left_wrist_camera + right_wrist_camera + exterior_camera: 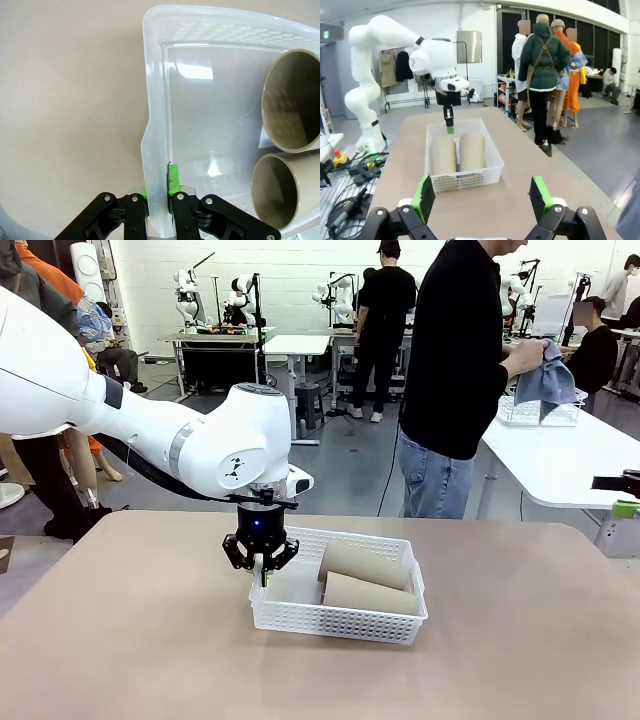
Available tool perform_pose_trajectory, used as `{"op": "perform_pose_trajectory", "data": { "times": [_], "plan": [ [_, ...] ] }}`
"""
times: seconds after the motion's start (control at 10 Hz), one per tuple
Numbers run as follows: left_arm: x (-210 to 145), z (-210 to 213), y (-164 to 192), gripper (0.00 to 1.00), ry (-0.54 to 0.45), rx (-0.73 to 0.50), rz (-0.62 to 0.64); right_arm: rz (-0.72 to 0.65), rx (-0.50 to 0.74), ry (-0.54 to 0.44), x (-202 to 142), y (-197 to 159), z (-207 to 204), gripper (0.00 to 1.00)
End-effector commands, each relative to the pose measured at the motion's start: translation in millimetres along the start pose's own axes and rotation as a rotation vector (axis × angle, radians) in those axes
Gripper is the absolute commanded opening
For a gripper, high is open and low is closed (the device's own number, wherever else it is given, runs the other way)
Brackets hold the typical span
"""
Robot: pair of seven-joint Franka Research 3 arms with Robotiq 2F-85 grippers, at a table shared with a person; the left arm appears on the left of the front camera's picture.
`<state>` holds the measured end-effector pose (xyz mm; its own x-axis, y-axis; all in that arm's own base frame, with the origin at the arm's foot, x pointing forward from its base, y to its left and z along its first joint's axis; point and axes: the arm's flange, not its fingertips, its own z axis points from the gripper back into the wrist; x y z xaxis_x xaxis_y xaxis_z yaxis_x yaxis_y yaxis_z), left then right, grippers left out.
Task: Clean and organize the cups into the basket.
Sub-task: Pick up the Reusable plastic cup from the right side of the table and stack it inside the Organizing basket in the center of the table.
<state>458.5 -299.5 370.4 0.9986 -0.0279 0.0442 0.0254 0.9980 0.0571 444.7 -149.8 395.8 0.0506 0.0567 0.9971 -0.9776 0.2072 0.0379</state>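
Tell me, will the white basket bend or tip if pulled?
It may flex a little: the basket looks like thin plastic, pinched at one wall by the left gripper. Shallow and wide, it likely slides rather than tips. The brown cups lying inside could roll.

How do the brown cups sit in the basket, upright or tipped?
Tipped: both cups lie on their sides, side by side, inside the basket.
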Motion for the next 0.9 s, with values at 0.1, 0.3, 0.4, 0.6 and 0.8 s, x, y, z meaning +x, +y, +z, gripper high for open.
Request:
{"op": "perform_pose_trajectory", "data": {
  "times": [0.1,0.3,0.4,0.6,0.8],
  "plan": [
    [-0.3,2.3,-0.6,0.0,-0.006,0.003,0.004,-0.012,0.014,0.127,-6.1,-40.4,-24.5,1.0],
    [-0.3,2.3,-0.6,0.0,-0.006,0.003,0.004,-0.001,0.017,0.162,-9.4,-57.6,-45.0,1.0],
    [-0.3,2.3,-0.6,0.0,-0.006,0.003,0.004,0.017,0.019,0.19,-2.1,-63.5,-63.7,1.0],
    [-0.3,2.3,-0.6,0.0,-0.006,0.003,0.004,0.015,0.014,0.129,-10.5,-48.3,-38.5,1.0],
    [-0.3,2.3,-0.6,0.0,-0.006,0.003,0.004,0.015,0.014,0.129,-10.5,-48.3,-38.5,1.0]
  ]
}}
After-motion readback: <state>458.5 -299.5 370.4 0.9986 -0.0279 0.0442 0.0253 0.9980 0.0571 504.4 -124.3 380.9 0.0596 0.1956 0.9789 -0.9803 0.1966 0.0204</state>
